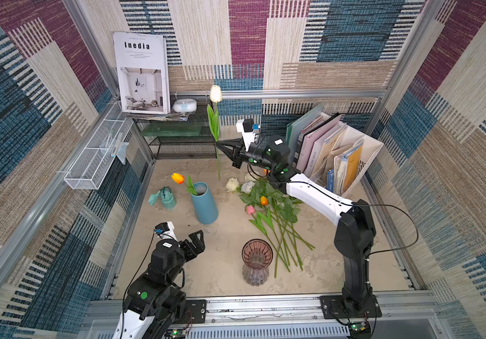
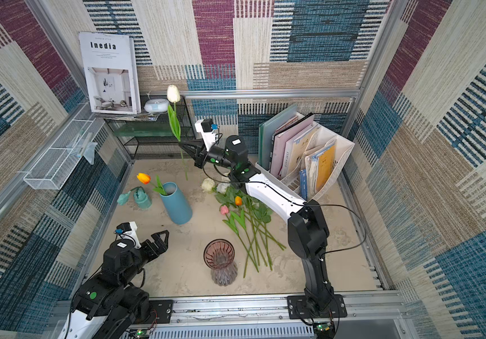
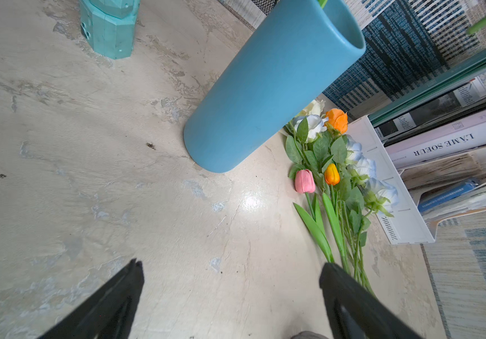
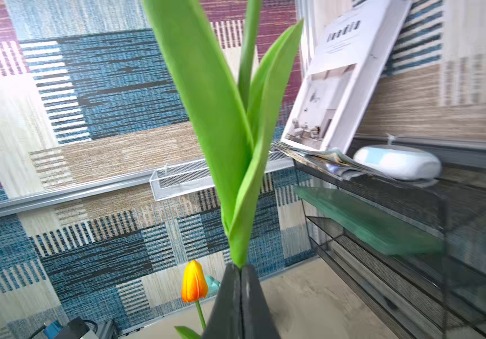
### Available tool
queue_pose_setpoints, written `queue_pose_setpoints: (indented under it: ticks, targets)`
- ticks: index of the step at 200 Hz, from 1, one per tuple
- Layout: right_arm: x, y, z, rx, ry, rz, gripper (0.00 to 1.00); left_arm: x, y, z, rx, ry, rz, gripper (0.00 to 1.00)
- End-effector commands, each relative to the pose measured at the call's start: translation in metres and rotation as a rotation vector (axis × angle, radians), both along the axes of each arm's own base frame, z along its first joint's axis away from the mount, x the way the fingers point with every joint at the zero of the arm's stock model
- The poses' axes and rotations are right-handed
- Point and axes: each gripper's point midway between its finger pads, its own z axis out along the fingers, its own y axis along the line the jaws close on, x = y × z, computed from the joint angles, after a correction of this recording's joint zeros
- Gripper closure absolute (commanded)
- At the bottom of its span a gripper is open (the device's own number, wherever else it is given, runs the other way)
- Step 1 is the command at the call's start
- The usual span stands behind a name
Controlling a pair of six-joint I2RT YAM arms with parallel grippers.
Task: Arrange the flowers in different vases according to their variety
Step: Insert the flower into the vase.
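A: Your right claw (image 1: 217, 143) is clamped on the stem of the white tulip (image 1: 215, 93), flower upright in the air, beyond the blue vase (image 1: 205, 205).

B: Your left claw (image 3: 231, 264) hangs wide apart, empty, on the near side of that vase. One orange tulip (image 1: 178, 178) leans in it; the other flowers (image 1: 277, 217) lie on the table (image 1: 224, 232) to its right.

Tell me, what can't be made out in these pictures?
Bloom of the white tulip: beyond the right wrist view's edge.
Some roses: under the right arm in both top views.
Lower stem of the orange tulip: inside the blue vase.
Most of the watering can: cropped in left wrist view.
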Motion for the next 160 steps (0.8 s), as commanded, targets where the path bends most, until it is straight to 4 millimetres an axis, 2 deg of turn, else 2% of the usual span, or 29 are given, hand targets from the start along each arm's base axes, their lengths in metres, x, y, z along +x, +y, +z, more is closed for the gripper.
queue_pose_setpoints:
  ticks: [1, 44, 65, 113, 124, 134, 141, 160]
  targets:
    - [-0.010, 0.019, 0.007, 0.036, -0.062, 0.064, 1.00, 0.001, 0.002, 0.002, 0.003, -0.010, 0.009, 0.01]
    - [-0.010, 0.057, -0.015, 0.006, -0.079, 0.087, 1.00, 0.001, 0.000, 0.000, -0.003, -0.012, 0.004, 0.01]
    - [-0.011, 0.068, -0.028, -0.024, -0.079, 0.093, 1.00, 0.001, 0.000, -0.001, -0.006, -0.011, 0.001, 0.01]
    - [-0.019, 0.080, -0.075, -0.140, -0.058, 0.117, 1.00, 0.002, -0.004, 0.001, -0.021, -0.013, -0.011, 0.01]
    - [-0.025, 0.079, -0.079, -0.151, -0.061, 0.128, 0.92, 0.003, -0.005, 0.002, -0.022, -0.013, -0.015, 0.01]
    - [-0.030, 0.079, -0.080, -0.159, -0.059, 0.137, 0.78, 0.004, -0.006, 0.002, -0.023, -0.013, -0.018, 0.01]
    - [-0.032, 0.076, -0.078, -0.160, -0.058, 0.137, 0.69, 0.004, -0.006, 0.003, -0.022, -0.011, -0.022, 0.01]
    - [-0.039, 0.067, -0.068, -0.163, -0.054, 0.128, 0.53, 0.006, -0.008, 0.005, -0.018, -0.002, -0.031, 0.01]
